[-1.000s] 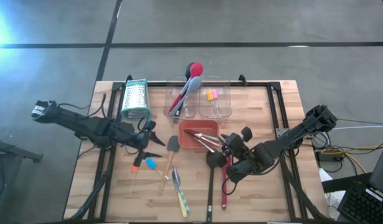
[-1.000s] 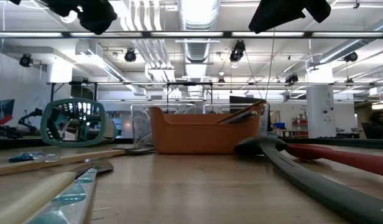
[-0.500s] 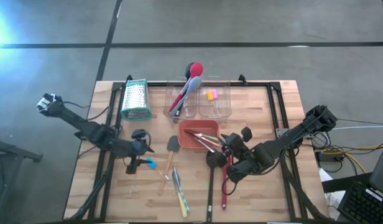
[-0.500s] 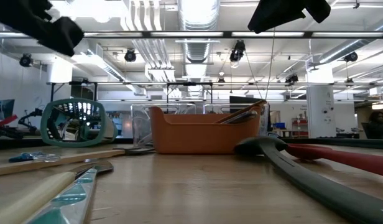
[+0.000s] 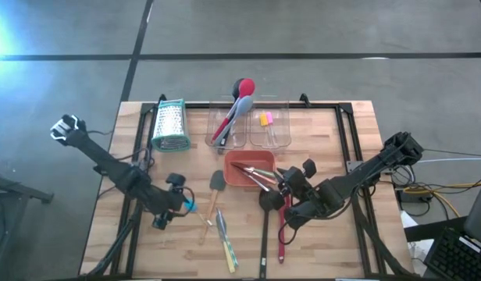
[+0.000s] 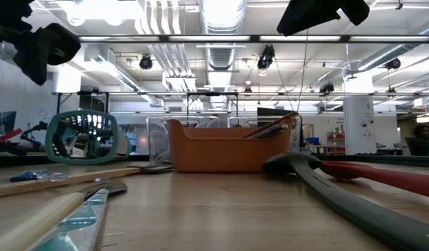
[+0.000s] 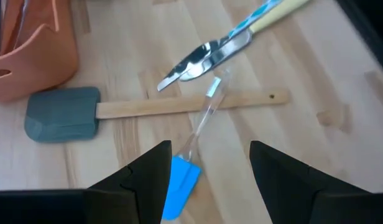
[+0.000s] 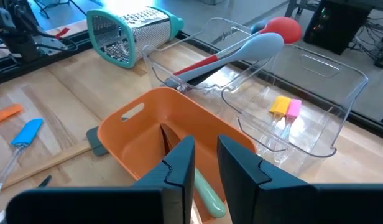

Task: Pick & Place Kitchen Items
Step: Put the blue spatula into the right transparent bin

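My left gripper (image 7: 210,163) hangs open, tipped down over the table's left half (image 5: 178,206). Its fingers flank the head of a small blue spatula (image 7: 179,186) without touching it. The spatula's clear handle crosses the wooden handle of a grey spatula (image 7: 61,115). Two metal tools, one with a pale yellow handle (image 7: 210,53) and one with a blue-green patterned handle, lie just beyond. My right gripper (image 8: 206,162) hovers above the near right corner of the orange tray (image 5: 234,179), fingers a narrow gap apart and holding nothing. Thin tools (image 5: 258,176) lean on the tray's rim.
The grater (image 5: 169,125) lies at the far left. Two clear tubs stand at the back: one holds red and grey spoons (image 5: 234,109), the other yellow and pink pieces (image 5: 265,119). A dark spoon (image 5: 269,200) and a red handle (image 5: 283,234) lie near the right arm.
My left gripper has swung toward the table's near edge and sunk, tipping further downward until it stands over the small blue spatula. Its jaws have stayed open. My right arm has kept still.
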`<move>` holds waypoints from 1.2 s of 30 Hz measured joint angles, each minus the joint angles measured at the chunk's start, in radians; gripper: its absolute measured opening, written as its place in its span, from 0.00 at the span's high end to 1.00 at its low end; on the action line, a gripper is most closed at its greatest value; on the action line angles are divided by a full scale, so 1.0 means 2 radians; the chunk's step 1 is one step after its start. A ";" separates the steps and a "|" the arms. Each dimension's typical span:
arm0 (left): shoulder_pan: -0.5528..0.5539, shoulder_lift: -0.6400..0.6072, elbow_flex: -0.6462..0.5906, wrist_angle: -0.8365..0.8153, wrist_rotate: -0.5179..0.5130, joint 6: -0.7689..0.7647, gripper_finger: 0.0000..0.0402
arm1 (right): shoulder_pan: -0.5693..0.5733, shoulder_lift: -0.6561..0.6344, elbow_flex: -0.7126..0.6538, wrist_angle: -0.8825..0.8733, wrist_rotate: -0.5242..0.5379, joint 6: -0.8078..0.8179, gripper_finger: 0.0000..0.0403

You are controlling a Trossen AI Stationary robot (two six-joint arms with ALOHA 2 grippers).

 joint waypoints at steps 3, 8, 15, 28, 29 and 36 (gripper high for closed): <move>0.001 0.019 0.000 0.000 -0.002 0.024 0.45 | 0.000 0.000 0.000 0.000 0.000 0.000 0.85; 0.002 0.060 -0.005 -0.002 -0.009 0.071 0.45 | 0.000 0.000 0.000 0.000 0.000 0.000 0.83; 0.009 0.113 -0.005 0.000 -0.030 0.079 0.45 | 0.000 0.000 0.000 0.002 0.000 0.001 0.80; 0.034 0.175 -0.005 0.003 -0.027 0.080 0.45 | 0.001 0.000 -0.006 0.004 0.000 0.002 0.83; 0.036 0.178 -0.005 0.005 -0.026 0.080 0.45 | 0.001 0.000 -0.006 0.004 0.000 0.002 0.84; 0.050 0.199 -0.005 0.024 0.014 0.088 0.45 | 0.000 0.000 -0.006 0.005 0.000 0.002 0.84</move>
